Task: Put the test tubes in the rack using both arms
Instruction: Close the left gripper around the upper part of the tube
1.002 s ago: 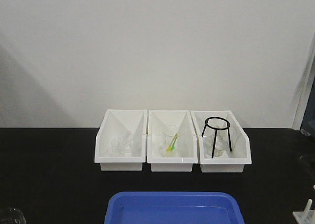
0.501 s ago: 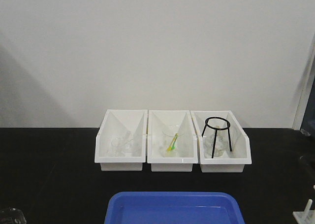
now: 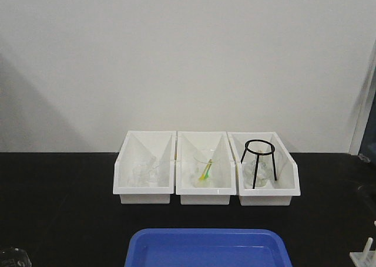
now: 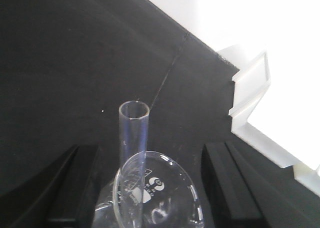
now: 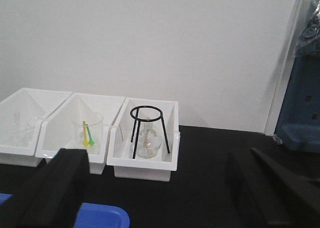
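Left gripper (image 4: 149, 149) spread around test tube (image 4: 134, 133), not yet pinching.
Tube stands in a beaker (image 4: 170, 198) between the fingers: thin glass, light, slick, fragile; pinch gently just under the rim. Right gripper (image 5: 157, 153) spread, empty; rack (image 3: 364, 256) off on its side. Versus a second ago: beaker not noticeably moved in front view.

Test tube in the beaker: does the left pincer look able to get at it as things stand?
Probably yes. The left pincer is open with a finger on each side of the test tube, whose top rises clear of the beaker rim. Nothing else lies between them.
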